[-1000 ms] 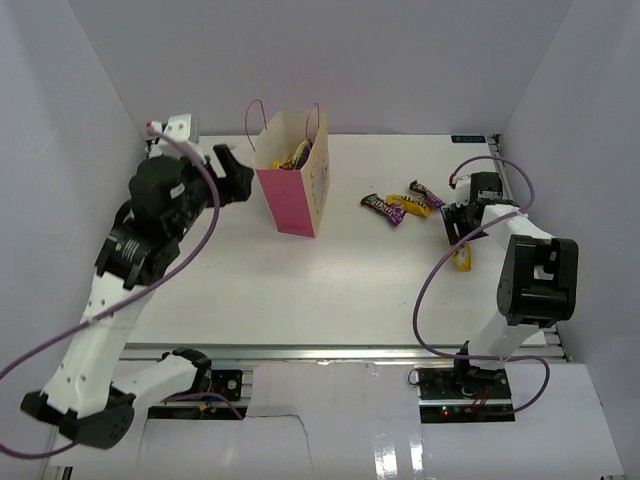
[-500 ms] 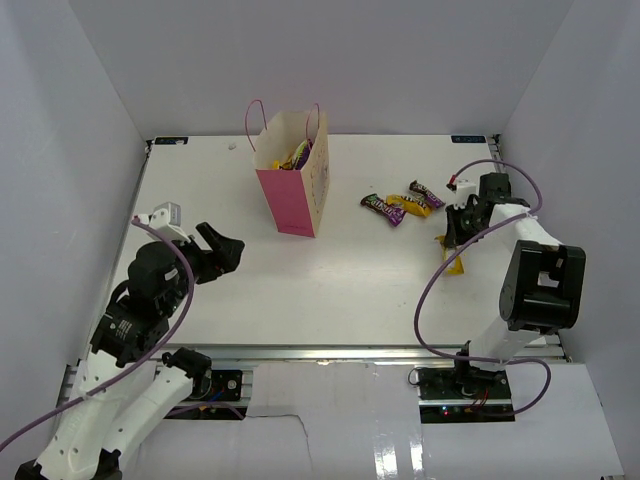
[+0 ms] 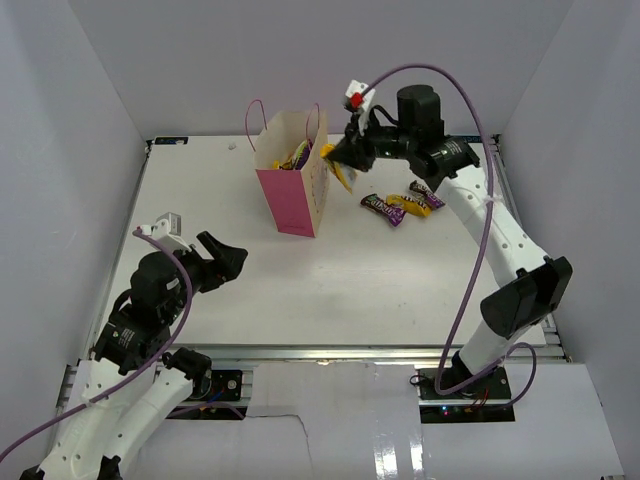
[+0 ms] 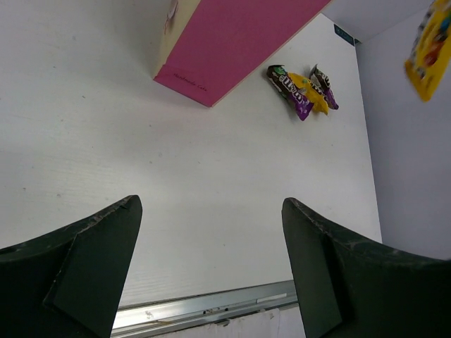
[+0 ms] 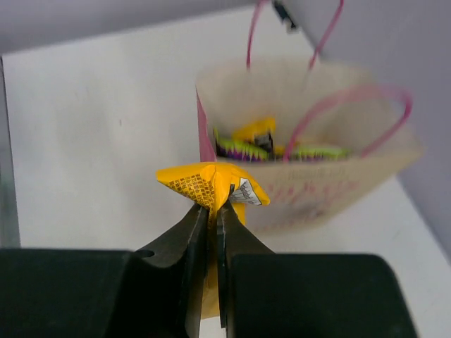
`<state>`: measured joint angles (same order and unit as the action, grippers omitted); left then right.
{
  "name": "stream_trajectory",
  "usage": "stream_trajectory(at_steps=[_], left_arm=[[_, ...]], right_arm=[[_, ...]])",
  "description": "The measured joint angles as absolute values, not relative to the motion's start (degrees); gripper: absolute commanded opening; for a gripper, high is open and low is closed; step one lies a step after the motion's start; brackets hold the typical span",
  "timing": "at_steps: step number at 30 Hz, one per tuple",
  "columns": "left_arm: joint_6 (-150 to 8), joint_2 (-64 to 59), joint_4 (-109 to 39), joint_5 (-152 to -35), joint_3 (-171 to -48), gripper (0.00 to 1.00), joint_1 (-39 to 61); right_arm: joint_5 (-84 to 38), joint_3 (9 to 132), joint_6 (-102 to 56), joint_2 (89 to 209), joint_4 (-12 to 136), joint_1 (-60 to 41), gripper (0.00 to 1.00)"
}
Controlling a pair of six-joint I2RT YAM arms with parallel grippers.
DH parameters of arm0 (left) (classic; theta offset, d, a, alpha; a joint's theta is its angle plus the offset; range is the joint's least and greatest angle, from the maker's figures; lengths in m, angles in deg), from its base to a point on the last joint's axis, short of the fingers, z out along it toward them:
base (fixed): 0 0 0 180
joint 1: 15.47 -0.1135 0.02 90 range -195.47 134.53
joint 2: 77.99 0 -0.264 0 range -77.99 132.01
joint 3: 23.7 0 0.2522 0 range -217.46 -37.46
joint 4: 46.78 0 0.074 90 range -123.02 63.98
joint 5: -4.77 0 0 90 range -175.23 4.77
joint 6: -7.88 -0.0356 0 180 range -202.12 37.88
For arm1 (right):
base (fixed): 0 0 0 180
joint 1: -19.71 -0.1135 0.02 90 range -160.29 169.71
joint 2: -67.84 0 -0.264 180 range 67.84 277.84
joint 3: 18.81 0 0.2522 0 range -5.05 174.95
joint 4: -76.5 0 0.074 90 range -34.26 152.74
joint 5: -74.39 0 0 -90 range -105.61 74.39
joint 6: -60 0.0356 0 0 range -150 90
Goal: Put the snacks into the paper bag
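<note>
**Yellow packet pinched beside the bag's rim**

I am clamping my right fingers (image 5: 211, 210) together on the folded top corner of a yellow candy packet (image 5: 212, 184), and the rest of the packet is hanging down below the tips. In the overhead view, my right arm is reaching far across the counter (image 3: 350, 290). It is holding the packet in the air just to the right of the upper edge of the paper bag (image 3: 292, 195), not over the opening. From my right wrist, the bag is standing upright beyond the packet with its mouth open and its pink cord handles looping above.

Snacks are already lying inside the bag (image 5: 255, 139): something yellow, with green and purple crinkled wrappers beside it.

Three more are resting on the counter to the right of the bag, close together. They are a brown and purple bar (image 3: 382, 207), a yellow packet (image 3: 410, 205) and another dark bar (image 3: 426, 193). My left wrist camera is showing the same cluster past the bag's pink face.

I am holding my left fingers (image 3: 228, 256) wide apart with nothing between them. They are hovering over the near left part of the counter, well apart from the bag and pointing toward it.
</note>
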<state>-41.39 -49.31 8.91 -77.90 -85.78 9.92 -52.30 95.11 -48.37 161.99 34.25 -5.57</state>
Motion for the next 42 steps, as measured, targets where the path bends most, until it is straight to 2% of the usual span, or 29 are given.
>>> stream_trajectory(at_steps=[3, 8, 15, 17, 18, 19, 20, 24, 29, 32, 36, 39, 42], left_arm=[[-41.09, -49.31, 8.91, -78.43, -85.78, 0.91, 9.92], [-40.69, -49.31, 8.89, -78.88, -85.78, 0.91, 9.92], [-39.82, -49.28, 8.89, -79.78, -85.78, 0.91, 9.92], [-39.62, -49.24, 8.87, -79.93, -85.78, 0.91, 9.92], [-39.56, -49.2, 8.82, -80.0, -85.78, 0.91, 9.92], [-39.45, -49.09, 8.8, -80.11, -85.78, 0.91, 9.92], [-39.38, -48.96, 8.71, -80.17, -85.78, 0.91, 9.92], [-39.36, -47.69, 8.47, -80.44, -85.8, 0.91, 9.92], [-39.38, -46.49, 8.08, -80.92, -85.8, 0.92, 9.92], [-39.27, -46.46, 7.82, -81.14, -85.78, 0.95, 9.92], [-38.77, -47.25, 7.14, -81.16, -84.66, 0.98, 9.92], [-38.42, -47.6, 6.96, -81.16, -83.5, 0.98, 9.92], [-38.31, -47.27, 6.83, -81.16, -82.89, 0.98, 9.92]], right_arm=[[-49.15, 105.71, -45.97, 164.37, 39.93, -12.19, 0.08], [-43.14, 118.45, -42.16, 171.71, 47.58, -16.21, 0.08], [-32.36, 119.8, -39.83, 181.64, 57.53, -18.9, 0.15], [-30.02, 119.8, -39.48, 184.0, 59.3, -19.36, 0.22], [-28.93, 119.78, -39.45, 185.05, 59.97, -19.58, 0.34], [-28.12, 119.76, -39.26, 185.68, 60.39, -19.73, 0.4], [-27.38, 119.74, -39.39, 186.18, 60.85, -19.86, 0.53], [-25.54, 118.27, -40.39, 185.92, 63.27, -19.86, 0.68], [-28.54, 116.66, -40.94, 182.38, 61.92, -18.16, 0.7], [-37.46, 115.5, -41.42, 177.79, 58.05, -13.81, 0.82], [-48.27, 105.4, -43.98, 167.73, 53.68, -3.29, 0.89], [-51.88, 99.87, -48.83, 164.96, 47.32, 3.61, 0.89], [-50.9, 99.13, -55.98, 169.68, 38.53, 5.71, 0.89]])
